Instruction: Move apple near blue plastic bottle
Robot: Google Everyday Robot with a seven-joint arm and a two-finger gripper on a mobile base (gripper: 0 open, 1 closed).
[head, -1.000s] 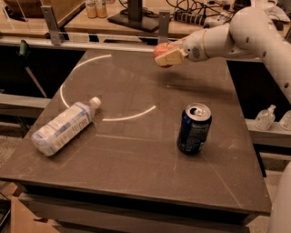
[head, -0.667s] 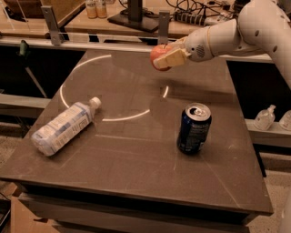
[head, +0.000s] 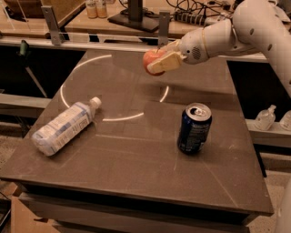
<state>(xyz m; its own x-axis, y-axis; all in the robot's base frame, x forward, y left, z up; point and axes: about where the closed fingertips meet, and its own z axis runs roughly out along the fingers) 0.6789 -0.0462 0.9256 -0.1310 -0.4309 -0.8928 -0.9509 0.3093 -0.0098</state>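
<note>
One second on, the gripper (head: 160,62) clasping the apple (head: 149,63) had edged left, upper centre; the blue plastic bottle (head: 63,128) lay well apart, lower left.

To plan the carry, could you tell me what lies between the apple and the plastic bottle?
Only bare tabletop, in the camera view. The gripper holds the apple above the far side; the can stands aside.

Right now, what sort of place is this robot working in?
Probably a robotics lab: tangled cables on the back bench, a dark test table, and the gripper holding the apple above its far side.
</note>
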